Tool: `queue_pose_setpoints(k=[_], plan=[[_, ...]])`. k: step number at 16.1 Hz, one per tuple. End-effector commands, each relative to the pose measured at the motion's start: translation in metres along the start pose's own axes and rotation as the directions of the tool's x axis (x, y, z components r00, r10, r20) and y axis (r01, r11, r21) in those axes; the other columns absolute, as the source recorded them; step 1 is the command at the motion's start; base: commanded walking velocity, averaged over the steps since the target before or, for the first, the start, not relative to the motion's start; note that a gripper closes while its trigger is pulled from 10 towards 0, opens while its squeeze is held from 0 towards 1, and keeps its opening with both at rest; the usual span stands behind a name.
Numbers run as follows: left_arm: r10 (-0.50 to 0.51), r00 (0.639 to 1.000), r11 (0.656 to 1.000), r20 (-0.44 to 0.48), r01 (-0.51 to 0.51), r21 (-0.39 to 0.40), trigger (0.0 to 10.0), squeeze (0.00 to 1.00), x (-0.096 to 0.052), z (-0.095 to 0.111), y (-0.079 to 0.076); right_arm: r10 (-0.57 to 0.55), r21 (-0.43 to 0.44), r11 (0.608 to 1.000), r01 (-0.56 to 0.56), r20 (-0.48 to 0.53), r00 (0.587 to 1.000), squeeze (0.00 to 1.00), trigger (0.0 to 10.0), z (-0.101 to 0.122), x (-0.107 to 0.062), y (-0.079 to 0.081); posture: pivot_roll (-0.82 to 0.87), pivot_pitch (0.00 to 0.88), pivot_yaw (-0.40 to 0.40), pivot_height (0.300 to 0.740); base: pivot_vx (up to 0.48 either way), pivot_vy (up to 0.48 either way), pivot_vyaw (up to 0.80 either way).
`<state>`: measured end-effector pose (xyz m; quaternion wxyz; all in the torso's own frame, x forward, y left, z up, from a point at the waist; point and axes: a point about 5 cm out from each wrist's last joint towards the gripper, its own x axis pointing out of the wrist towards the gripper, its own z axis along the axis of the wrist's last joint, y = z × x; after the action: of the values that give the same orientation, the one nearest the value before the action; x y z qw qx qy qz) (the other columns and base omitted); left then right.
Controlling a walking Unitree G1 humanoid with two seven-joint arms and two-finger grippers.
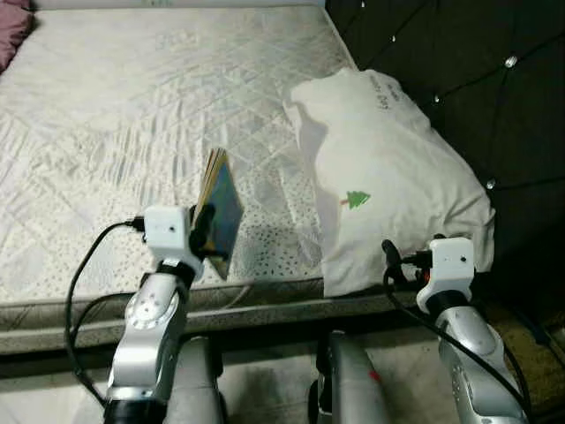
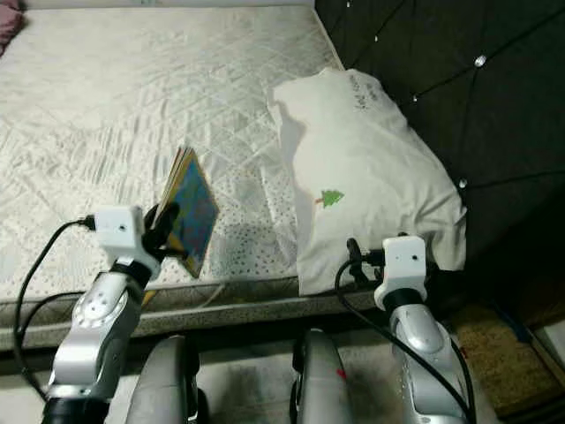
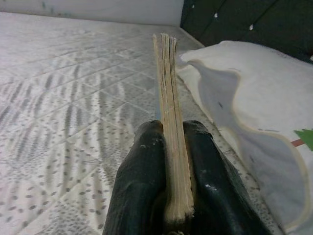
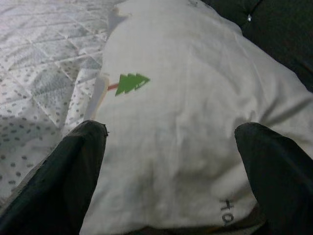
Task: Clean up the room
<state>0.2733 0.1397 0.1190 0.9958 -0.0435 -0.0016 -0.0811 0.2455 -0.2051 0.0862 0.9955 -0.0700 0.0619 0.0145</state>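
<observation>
1. Two tools are up in front of the bed (image 1: 106,115); its quilted mattress is bare and pale, with a dotted strip along the near edge.
2. Left tool (image 1: 207,231): fingers (image 3: 142,181) closed flat on both covers of a thin picture book (image 1: 221,208), gripping it at its near lower end.
3. Book position: held on edge, upright and tilted a little to the left, above the near edge of the mattress. Blue illustrated cover faces right; the page edges, seen from the left wrist camera, look yellowed.
4. Right tool (image 4: 168,161): fingers spread wide, nothing between them. It hovers at the near end of the white pillow (image 1: 388,168); whether it is touching the fabric cannot be told.
5. Pillow: lies on the right side of the bed, against the dark tufted headboard (image 1: 477,79). A small green tree print (image 1: 357,200) sits on its near half, grey lettering near its far end.
6. Book and pillow are near each other, not touching.
7. Pink fabric (image 1: 12,34) lies at the far left corner of the bed.
</observation>
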Motion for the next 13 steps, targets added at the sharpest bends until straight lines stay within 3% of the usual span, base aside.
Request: queue_pose_setpoints(k=[1,4,13], plan=[[-0.009,0.999,1.0,0.041,0.009,-0.001,10.0,0.0,0.0024,0.0069,-0.0021,0.004,-0.008,1.0,-0.004,0.002,1.0,0.0,10.0,0.0004,-0.0023,-0.0017,-0.06,0.113,-0.032,0.593,0.0,0.0,0.0],[-0.019,0.998,1.0,0.055,0.019,-0.004,10.0,0.0,0.0026,0.0084,-0.0026,0.003,-0.01,1.0,-0.003,0.001,1.0,0.0,10.0,0.0006,-0.0024,-0.0024,-0.06,0.111,-0.034,0.593,0.0,0.0,0.0],[-0.026,0.998,1.0,0.061,0.027,-0.015,10.0,0.0,0.0026,0.0073,-0.0047,-0.001,-0.022,1.0,0.001,0.001,1.0,0.0,10.0,0.0012,-0.0021,-0.0037,-0.06,0.117,-0.038,0.593,0.266,0.0,0.0]])
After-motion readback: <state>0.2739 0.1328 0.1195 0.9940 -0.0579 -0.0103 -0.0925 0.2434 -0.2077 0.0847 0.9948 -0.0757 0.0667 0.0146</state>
